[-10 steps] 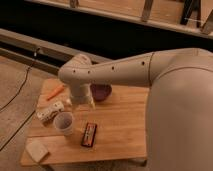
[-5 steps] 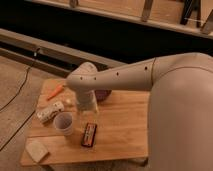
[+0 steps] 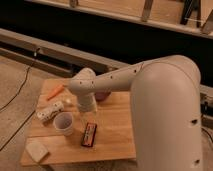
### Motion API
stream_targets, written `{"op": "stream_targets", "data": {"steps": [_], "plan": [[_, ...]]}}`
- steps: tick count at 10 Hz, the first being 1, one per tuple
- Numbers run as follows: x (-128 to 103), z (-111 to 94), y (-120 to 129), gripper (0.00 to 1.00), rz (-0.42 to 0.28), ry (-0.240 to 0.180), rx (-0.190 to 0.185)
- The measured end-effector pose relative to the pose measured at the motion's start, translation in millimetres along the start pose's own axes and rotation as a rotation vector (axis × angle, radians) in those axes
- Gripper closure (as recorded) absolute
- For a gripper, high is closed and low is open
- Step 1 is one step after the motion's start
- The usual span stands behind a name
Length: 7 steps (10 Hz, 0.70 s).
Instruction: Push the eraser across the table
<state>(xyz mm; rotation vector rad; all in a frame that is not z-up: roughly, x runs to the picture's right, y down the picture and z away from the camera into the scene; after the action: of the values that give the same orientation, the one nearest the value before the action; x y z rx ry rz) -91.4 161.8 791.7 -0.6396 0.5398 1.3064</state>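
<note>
The eraser (image 3: 90, 135), a small flat black block with a red-orange strip, lies on the light wooden table (image 3: 117, 142) near its front middle, just right of a pale cup (image 3: 64, 123). My white arm reaches in from the right, bends at the elbow (image 3: 85, 85) and points down. My gripper (image 3: 90, 119) hangs at its lower end, just above the far end of the eraser and right of the cup. I cannot tell whether it touches the eraser.
A white oblong block with dark spots (image 3: 50, 112) lies left of the cup. A pale beige block (image 3: 37, 149) sits at the front left corner. An orange object (image 3: 55, 92) lies at the back left. A dark red object (image 3: 103, 96) is behind the arm.
The arm has swung right and lowered, bringing the gripper down toward the far end of the eraser. The eraser and the other objects have not moved.
</note>
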Motion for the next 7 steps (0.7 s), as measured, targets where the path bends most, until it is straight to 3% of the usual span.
{"op": "stream_targets", "data": {"steps": [2, 4, 7], "plan": [[-9, 16, -5, 0.87, -0.014, 0.003, 0.021], [-15, 22, -9, 0.99, -0.016, 0.001, 0.033], [-29, 23, -15, 1.0, -0.008, -0.029, 0.052]]}}
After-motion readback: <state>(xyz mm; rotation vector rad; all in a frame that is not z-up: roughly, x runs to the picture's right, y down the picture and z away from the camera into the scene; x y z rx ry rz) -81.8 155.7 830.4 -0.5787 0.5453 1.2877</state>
